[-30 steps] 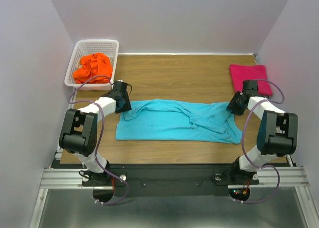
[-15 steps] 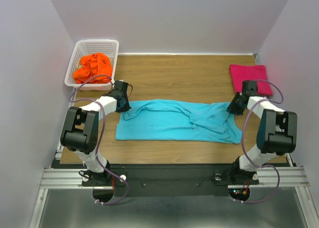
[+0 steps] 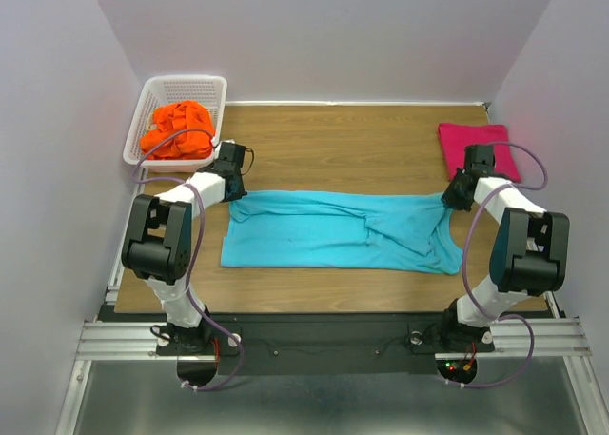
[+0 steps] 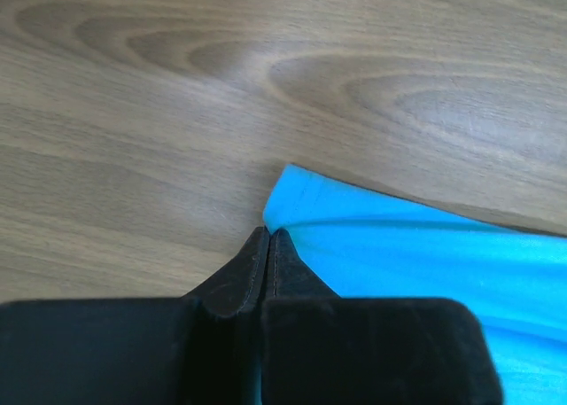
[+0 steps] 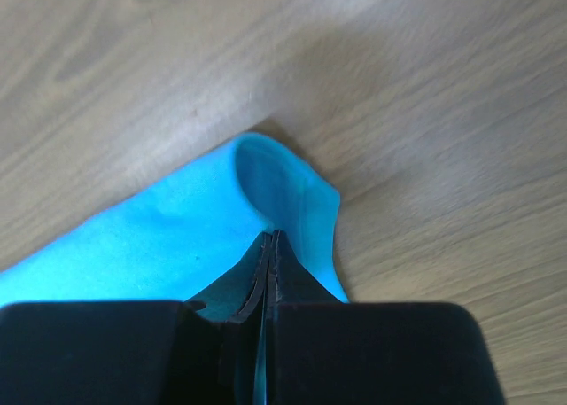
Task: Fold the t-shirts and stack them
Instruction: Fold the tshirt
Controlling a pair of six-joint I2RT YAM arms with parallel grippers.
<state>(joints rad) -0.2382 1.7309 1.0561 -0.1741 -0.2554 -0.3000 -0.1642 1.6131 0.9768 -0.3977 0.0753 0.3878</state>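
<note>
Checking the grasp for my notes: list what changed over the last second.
Both grippers closed on the turquoise shirt, left gripper at its far left corner, right gripper at its far right, and pulled its far edge straight. The orange shirt in the basket and the folded pink shirt stayed put.

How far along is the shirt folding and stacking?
Done: the pink shirt lies folded at the far right. In hand: the left gripper and right gripper are each shut on a far corner of the blue shirt. Remaining: folding it, then the orange shirt crumpled in the basket; nothing is stacked.
</note>
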